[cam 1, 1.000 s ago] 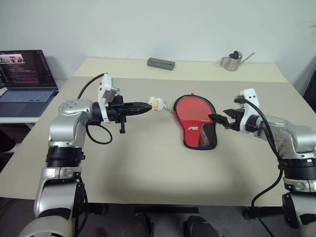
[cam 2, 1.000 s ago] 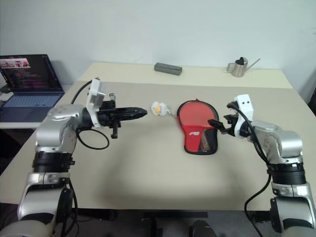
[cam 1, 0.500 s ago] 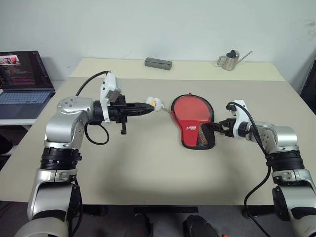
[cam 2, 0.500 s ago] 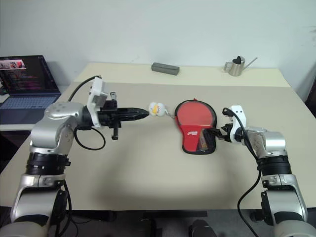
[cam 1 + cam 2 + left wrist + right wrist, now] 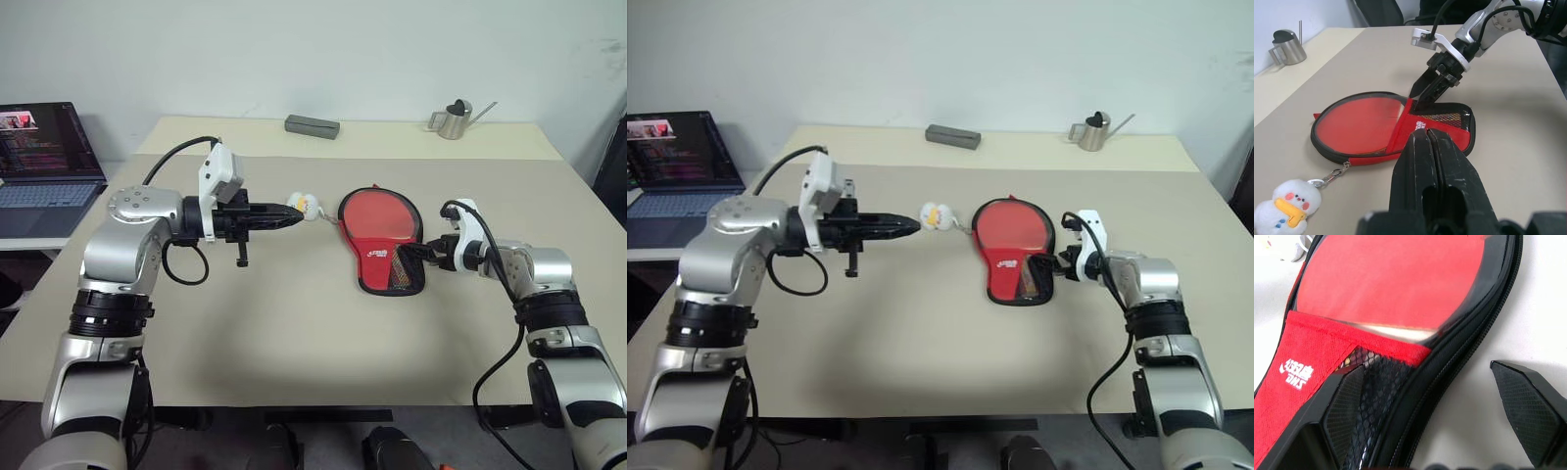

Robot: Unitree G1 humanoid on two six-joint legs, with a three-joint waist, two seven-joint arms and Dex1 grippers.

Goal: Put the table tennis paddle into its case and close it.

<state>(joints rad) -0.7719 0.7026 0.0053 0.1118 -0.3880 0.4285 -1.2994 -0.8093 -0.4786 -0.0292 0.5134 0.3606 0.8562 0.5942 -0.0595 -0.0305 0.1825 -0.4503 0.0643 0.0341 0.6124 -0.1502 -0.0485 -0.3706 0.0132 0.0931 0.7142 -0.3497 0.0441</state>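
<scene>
Silver arms, blk cables, white wrist cams, blk end effector (image 5: 294,215).

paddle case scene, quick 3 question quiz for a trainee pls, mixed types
1. True or false: the table tennis paddle already lies inside the open case.
2. Which gripper has its jaws spread at the case's edge? A) left gripper B) right gripper
3. Fill in: a small plush charm hangs off the case's ____.

Key: 1 true; 2 B; 3 zip pull, by a short chain.
</scene>
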